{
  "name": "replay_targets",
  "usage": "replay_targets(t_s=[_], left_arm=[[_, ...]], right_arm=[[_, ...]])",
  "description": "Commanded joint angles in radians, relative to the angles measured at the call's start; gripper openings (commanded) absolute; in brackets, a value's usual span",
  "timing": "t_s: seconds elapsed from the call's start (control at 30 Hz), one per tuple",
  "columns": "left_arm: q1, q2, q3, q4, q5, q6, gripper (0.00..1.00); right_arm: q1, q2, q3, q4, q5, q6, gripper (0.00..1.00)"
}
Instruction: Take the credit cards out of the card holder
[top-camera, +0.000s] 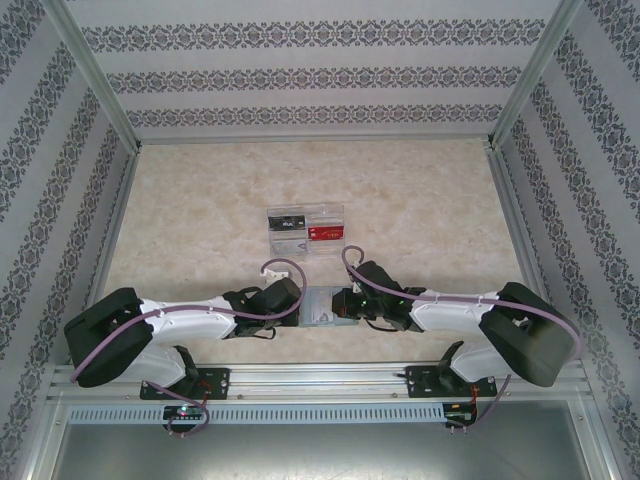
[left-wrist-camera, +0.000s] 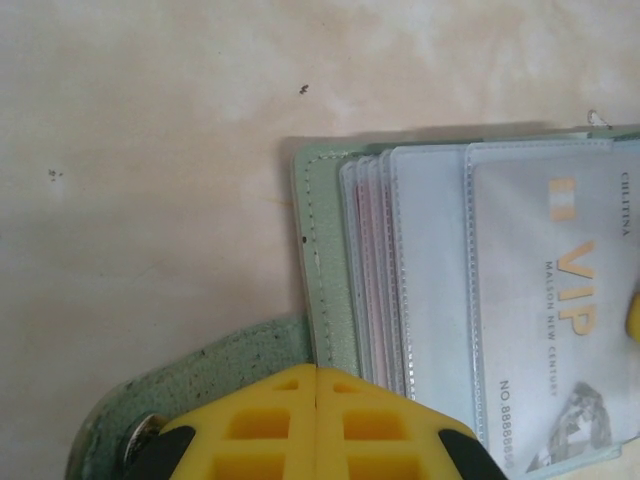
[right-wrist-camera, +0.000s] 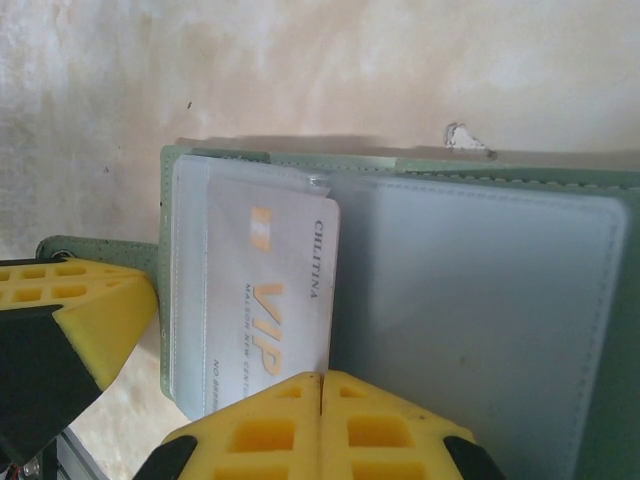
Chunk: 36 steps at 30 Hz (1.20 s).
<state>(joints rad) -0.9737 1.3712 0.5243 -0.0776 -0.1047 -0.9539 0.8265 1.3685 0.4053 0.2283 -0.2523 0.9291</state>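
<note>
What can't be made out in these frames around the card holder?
- Right wrist: the VIP card's lower end, behind the shut right tool.
- Left wrist: how many more sit behind it; the stacked sleeves overlap. The left tool covers the strap's join.
- Top external: the card holder's ends, under both tools; print on the tray's cards is too small.

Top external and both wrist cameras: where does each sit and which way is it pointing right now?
Top external: above and behind the bases, looking down on the table; both arms show, left gripper and right gripper meeting at the card holder.
Left wrist: on the left arm, looking down past its shut fingers at the holder's green edge.
Right wrist: on the right arm, looking down past its shut fingers at the open sleeves.
Shared: both wrist views show the VIP card.
</note>
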Motion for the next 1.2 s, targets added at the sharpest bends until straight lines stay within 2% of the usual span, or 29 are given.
replay_targets(t_s=[0.0,0.17,0.47,0.6,0.87,1.17], left_arm=[[0.007,-0.012,0.031,-0.03,0.02,0.025,0.07],[0.006,-0.026,0.053,-0.022,0.041,0.048,0.13],[0.004,0.033,0.093,-0.015,0.062,0.07,0.14],[0.002,0.074,0.109,-0.056,0.036,0.065,0.14],[-0.008,0.139,0.112,-0.134,-0.02,0.021,0.0],[-0.008,0.152,0.108,-0.166,-0.048,0.004,0.0]], right_arm=[[-0.001,0.021,0.011,-0.005,-0.007,-0.009,0.0],[0.024,0.088,0.066,0.004,-0.019,-0.017,0.0],[0.034,0.111,0.079,0.014,-0.021,-0.013,0.0],[0.035,0.107,0.073,0.014,-0.021,-0.013,0.0],[0.034,0.1,0.064,0.01,-0.014,-0.016,0.0],[0.006,0.055,0.024,-0.023,0.01,-0.018,0.0]])
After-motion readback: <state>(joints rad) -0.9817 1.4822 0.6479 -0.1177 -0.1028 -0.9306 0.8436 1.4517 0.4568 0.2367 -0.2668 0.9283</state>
